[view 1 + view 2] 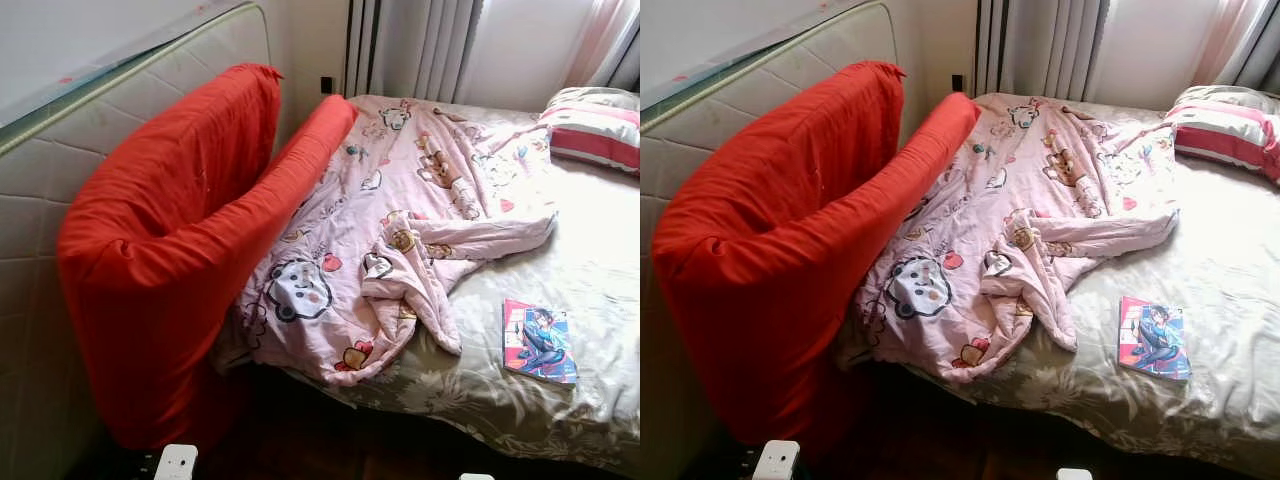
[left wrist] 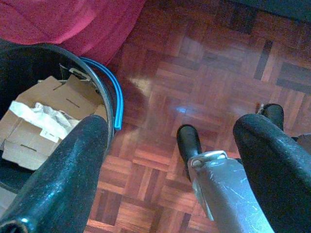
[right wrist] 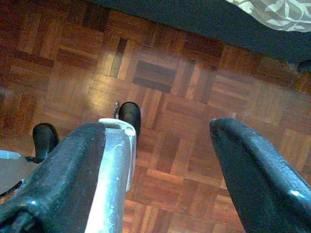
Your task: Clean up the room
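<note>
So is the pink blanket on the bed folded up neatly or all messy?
Messy. The pink blanket lies crumpled and bunched across the bed, one corner hanging over the edge, beside the red cushion.

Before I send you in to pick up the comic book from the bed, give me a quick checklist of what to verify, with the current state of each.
1. Colourful comic book lies flat and uncovered on the grey floral bedsheet: ok.
2. Crumpled pink cartoon-print blanket is apart from the book: ok.
3. Left end effector open and holding nothing: ok.
4. Right end effector open and holding nothing: ok.
5. Black bin with blue handle, holding cardboard, sits beside the left arm on the parquet floor: ok.
6. Book within reach from here: cannot tell.
</note>
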Controlling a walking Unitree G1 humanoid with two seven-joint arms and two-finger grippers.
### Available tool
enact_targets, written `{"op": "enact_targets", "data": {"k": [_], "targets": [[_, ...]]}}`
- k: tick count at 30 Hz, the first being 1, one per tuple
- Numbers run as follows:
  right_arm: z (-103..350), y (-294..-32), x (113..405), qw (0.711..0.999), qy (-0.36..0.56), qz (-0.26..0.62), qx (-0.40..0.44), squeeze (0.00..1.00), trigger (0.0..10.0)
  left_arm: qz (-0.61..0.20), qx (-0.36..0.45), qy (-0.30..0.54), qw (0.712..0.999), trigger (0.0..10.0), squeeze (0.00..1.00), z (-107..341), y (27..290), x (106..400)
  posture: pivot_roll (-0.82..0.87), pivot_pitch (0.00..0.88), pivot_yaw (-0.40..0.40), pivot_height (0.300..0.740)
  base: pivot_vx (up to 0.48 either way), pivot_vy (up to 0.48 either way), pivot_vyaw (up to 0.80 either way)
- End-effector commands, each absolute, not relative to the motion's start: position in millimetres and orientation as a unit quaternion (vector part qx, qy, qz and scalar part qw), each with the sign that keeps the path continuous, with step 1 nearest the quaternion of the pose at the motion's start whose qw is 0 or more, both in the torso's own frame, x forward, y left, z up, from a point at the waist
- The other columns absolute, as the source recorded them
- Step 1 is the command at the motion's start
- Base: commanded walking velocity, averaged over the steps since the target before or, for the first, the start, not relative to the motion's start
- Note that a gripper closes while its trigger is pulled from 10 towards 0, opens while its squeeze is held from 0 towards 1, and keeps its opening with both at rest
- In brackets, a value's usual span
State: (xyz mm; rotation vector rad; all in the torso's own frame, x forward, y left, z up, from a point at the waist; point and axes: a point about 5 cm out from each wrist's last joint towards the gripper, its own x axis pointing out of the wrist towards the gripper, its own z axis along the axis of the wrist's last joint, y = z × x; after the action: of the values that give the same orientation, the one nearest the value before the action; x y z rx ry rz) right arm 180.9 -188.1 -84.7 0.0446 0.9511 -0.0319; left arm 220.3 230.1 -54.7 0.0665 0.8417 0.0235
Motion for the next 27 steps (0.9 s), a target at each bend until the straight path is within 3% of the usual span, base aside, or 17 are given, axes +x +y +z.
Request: {"op": "enact_targets", "data": {"k": [1,24,27], "targets": [[-88.5,-187.4,173.0,0.883,0.469,-0.018,0.026,0.00,10.0,0.012,0.035,0.431,0.902,10.0,0.00,-61.2,233.3,208.9,-0.02,0.179,0.017,0.740,0.000,-0.255,0.00],[-88.4,-186.7,173.7,0.883,0.467,-0.022,0.029,0.00,10.0,0.011,0.035,0.429,0.903,10.0,0.00,-60.4,233.7,209.8,-0.02,0.183,0.021,0.740,0.000,-0.396,0.00],[-88.4,-186.7,173.6,0.883,0.469,-0.022,0.029,0.00,10.0,0.010,0.035,0.428,0.903,10.0,0.00,-60.3,233.6,210.1,-0.02,0.181,0.021,0.740,0.000,-0.419,-0.70]]}}
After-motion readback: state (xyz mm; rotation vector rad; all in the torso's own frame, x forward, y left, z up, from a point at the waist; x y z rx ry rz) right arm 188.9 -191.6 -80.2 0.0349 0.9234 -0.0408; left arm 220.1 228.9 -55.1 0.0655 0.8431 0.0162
